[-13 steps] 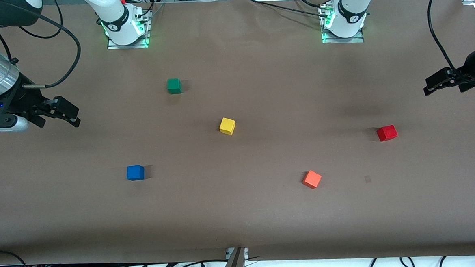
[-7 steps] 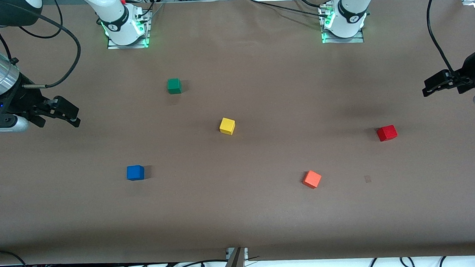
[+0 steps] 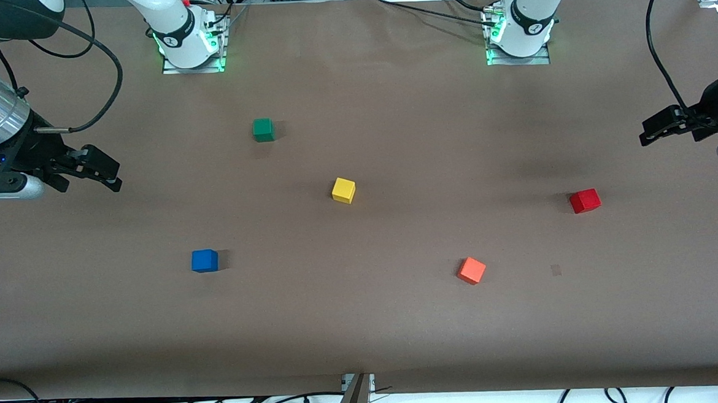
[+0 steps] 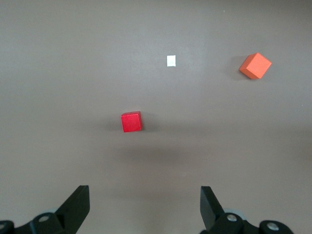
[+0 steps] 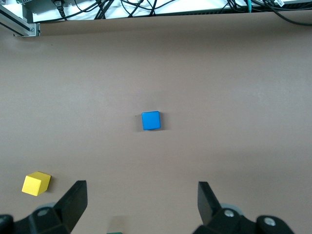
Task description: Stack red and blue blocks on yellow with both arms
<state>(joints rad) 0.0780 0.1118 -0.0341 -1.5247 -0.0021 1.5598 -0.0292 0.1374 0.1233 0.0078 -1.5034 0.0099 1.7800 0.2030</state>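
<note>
The yellow cube (image 3: 343,190) sits near the middle of the table (image 3: 402,322), bare on top, with nothing stacked on it. The blue cube (image 3: 205,260) lies nearer to the front camera than the yellow one and toward the right arm's end; the red cube (image 3: 585,201) lies toward the left arm's end, slightly nearer to the camera than the yellow — all three well apart. The right gripper (image 3: 107,175) hangs in the air over the right arm's end of the table, fingers spread wide and holding nothing; its wrist view shows the blue cube (image 5: 151,120) on the table between the splayed fingers (image 5: 73,200). The left gripper (image 3: 651,133) hangs over the left arm's end, jaws wide and empty, the red cube (image 4: 131,122) showing below it. An orange cube (image 3: 471,270) lies nearest the camera, between yellow and red, and a green cube (image 3: 263,130) lies farther from the camera than the yellow one
</note>
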